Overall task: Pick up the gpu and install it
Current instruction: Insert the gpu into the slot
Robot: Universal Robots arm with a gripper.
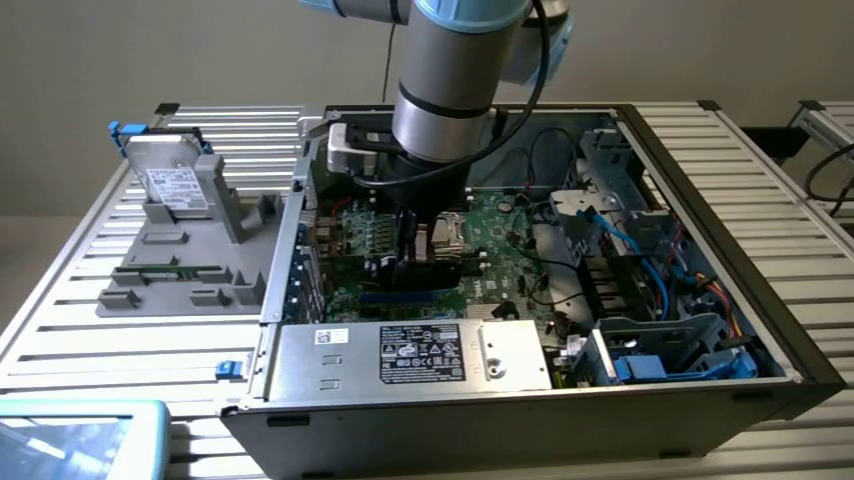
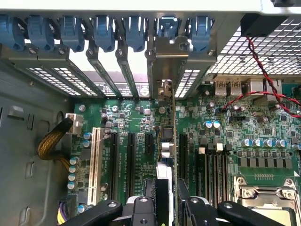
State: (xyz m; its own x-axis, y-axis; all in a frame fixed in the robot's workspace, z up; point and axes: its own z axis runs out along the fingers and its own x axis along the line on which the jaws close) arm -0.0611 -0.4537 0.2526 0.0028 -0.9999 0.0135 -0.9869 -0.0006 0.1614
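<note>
The gripper [image 2: 166,207] is down inside the computer case [image 1: 727,215], its jaws half-closed on the graphics card [image 2: 165,150], held edge-on above the motherboard [image 2: 136,115] slots.

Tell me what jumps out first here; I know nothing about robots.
The thick silver and blue arm reaches down into the open computer case in the middle of the exterior view. In the wrist view its pincer grips the gpu edge-on over the green motherboard. On the exterior view's left, a silver drive stands in a grey holder.
</note>
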